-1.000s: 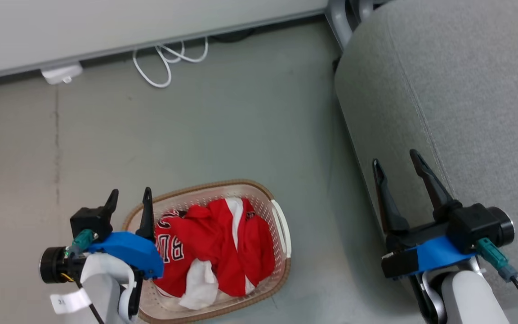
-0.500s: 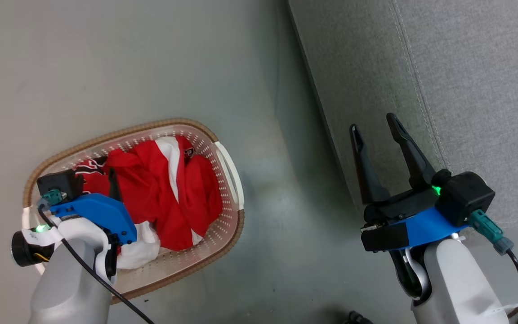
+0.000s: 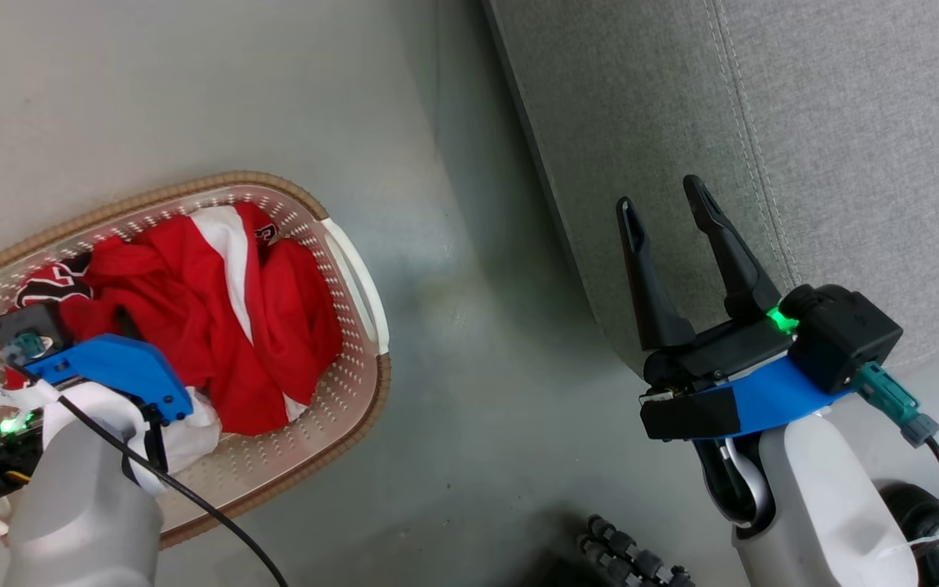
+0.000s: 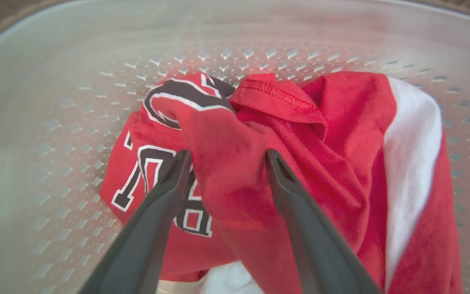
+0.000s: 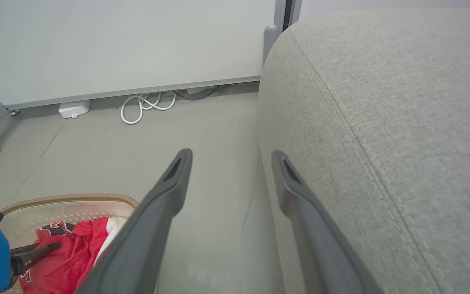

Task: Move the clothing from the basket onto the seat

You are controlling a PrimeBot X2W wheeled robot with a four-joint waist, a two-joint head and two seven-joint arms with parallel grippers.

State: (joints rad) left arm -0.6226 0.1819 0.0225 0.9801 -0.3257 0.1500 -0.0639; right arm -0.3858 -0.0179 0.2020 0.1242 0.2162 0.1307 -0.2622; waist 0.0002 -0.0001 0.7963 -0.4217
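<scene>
Basket (image 3: 343,383): cream-white perforated plastic laundry tub with rounded corners, a brown woven-look rim and a white side handle; it stands at the left of the head view.
Clothing (image 3: 184,318): bright red soft sports garments with a broad white stripe and black-and-white lettering, bunched in a heap inside the basket; a white piece lies at the heap's near edge.
Left gripper (image 4: 227,157): down inside the basket, its two long dark fingers spread apart, one on either side of a raised red fold and pressed into the heap.
Floor (image 3: 469,342): smooth pale grey, a bare strip between the basket and what stands to the right.
Right gripper (image 3: 659,194): fingers parted with nothing between them, held in front of the upholstered side.
Seat (image 3: 844,122): large grey fabric-upholstered block with a rounded corner and stitched seams, well apart from the basket.
</scene>
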